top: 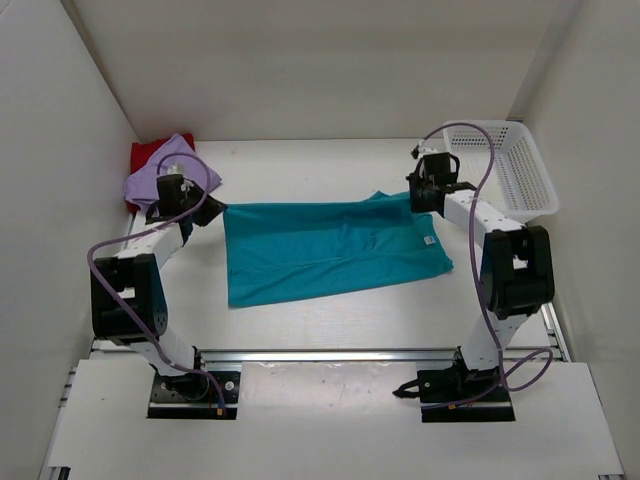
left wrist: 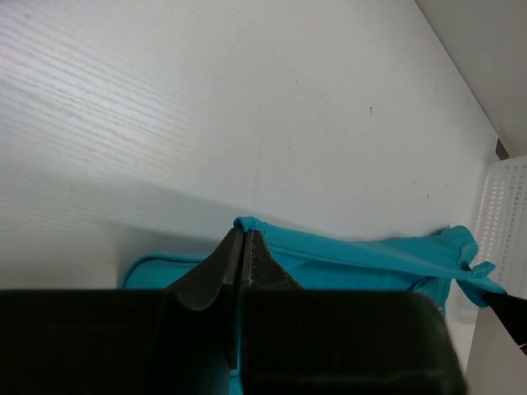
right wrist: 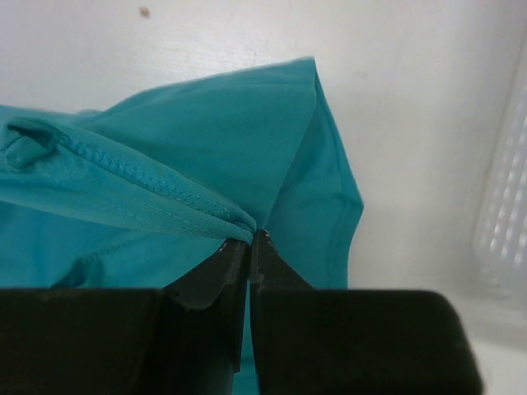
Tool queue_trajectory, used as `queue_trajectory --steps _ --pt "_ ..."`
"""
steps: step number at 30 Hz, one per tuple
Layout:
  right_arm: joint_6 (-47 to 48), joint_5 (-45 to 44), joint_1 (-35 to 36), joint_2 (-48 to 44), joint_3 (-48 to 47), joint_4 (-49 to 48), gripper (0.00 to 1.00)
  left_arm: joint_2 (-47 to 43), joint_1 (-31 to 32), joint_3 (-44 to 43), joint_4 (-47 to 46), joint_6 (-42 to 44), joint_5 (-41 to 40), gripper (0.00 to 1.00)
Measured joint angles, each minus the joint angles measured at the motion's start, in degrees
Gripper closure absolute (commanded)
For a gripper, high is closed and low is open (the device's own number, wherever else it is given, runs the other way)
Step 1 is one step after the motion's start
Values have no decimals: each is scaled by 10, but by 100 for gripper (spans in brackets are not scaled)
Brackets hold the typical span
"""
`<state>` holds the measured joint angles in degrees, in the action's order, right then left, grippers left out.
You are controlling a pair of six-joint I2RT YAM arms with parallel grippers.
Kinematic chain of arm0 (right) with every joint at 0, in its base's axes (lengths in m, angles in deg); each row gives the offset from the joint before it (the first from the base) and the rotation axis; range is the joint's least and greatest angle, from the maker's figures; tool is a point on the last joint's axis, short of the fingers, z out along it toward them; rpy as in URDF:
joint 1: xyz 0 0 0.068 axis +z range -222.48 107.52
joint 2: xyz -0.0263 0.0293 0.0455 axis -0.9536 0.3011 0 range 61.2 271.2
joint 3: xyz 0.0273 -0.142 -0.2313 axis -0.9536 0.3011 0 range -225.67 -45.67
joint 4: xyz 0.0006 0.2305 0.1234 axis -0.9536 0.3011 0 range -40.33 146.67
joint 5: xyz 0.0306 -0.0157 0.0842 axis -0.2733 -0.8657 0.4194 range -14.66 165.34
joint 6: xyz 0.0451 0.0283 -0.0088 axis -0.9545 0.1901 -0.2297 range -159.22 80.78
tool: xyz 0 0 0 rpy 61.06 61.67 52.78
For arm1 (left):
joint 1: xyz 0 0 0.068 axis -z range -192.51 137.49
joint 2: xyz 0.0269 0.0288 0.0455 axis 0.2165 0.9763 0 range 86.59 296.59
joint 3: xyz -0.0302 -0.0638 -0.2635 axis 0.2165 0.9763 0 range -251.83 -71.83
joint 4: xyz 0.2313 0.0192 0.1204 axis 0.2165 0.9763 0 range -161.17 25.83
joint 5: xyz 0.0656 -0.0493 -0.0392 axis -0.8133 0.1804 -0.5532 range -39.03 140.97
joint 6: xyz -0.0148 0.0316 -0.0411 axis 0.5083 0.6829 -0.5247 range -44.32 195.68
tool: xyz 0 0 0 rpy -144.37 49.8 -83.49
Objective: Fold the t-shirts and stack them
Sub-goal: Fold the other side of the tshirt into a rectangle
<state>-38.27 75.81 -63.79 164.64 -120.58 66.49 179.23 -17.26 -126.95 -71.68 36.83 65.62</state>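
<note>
The teal-blue t-shirt (top: 330, 250) lies spread across the middle of the table, its far edge lifted between both grippers. My left gripper (top: 198, 215) is shut on the shirt's far left corner (left wrist: 247, 224). My right gripper (top: 425, 195) is shut on the far right edge, where a stitched hem (right wrist: 165, 189) runs into the jaws. The taut fold shows in the left wrist view (left wrist: 370, 255). The lavender t-shirt (top: 160, 172) lies bunched on the dark red t-shirt (top: 146, 152) in the far left corner, behind my left arm.
A white lattice basket (top: 515, 165) stands at the far right, close to my right gripper; it also shows in the right wrist view (right wrist: 504, 222) and the left wrist view (left wrist: 504, 214). White walls enclose the table on three sides.
</note>
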Motion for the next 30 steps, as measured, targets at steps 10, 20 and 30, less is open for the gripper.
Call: queue_trajectory --steps 10,20,30 --pt "-63 -40 10 -160 190 -55 100 -82 -3 82 -1 2 9 100" --pt "-94 -90 25 -257 276 -77 100 -121 -14 167 5 2 27 100" --pt "-131 -132 66 -322 380 -73 91 -153 -37 260 -23 -32 47 82"
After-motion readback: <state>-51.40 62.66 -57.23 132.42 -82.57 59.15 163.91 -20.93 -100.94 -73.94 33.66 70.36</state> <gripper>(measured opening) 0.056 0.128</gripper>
